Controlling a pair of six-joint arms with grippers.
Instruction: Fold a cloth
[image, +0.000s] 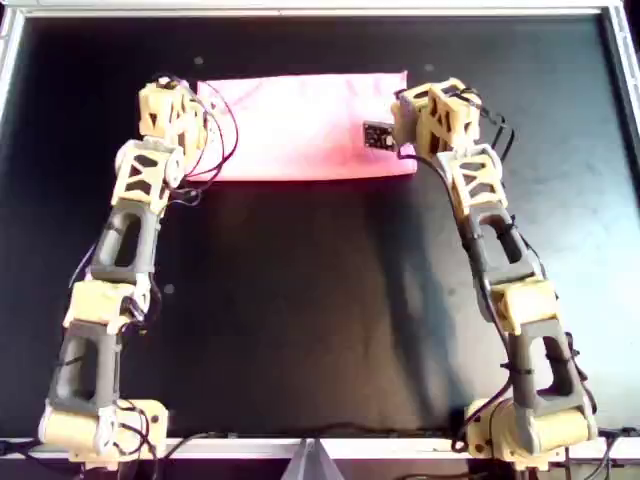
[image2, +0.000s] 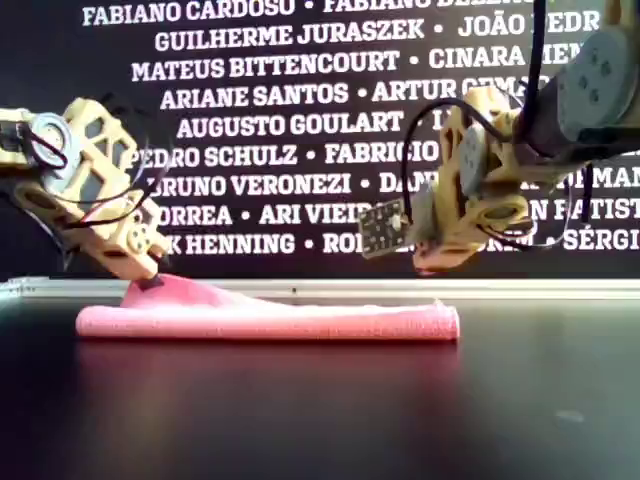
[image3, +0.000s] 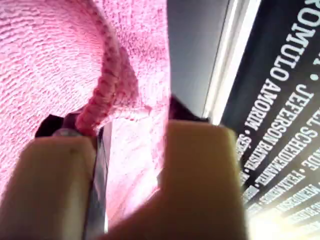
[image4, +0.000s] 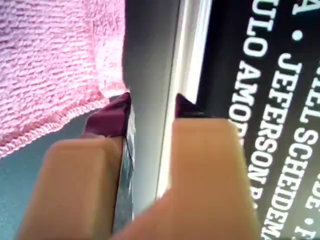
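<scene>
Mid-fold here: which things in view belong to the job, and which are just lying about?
Part of the job:
cloth, folded into a band near the overhead view's top
left gripper, fabric between its fingers
right gripper, open and empty beside the cloth

Just there:
black table
metal rail
name banner
</scene>
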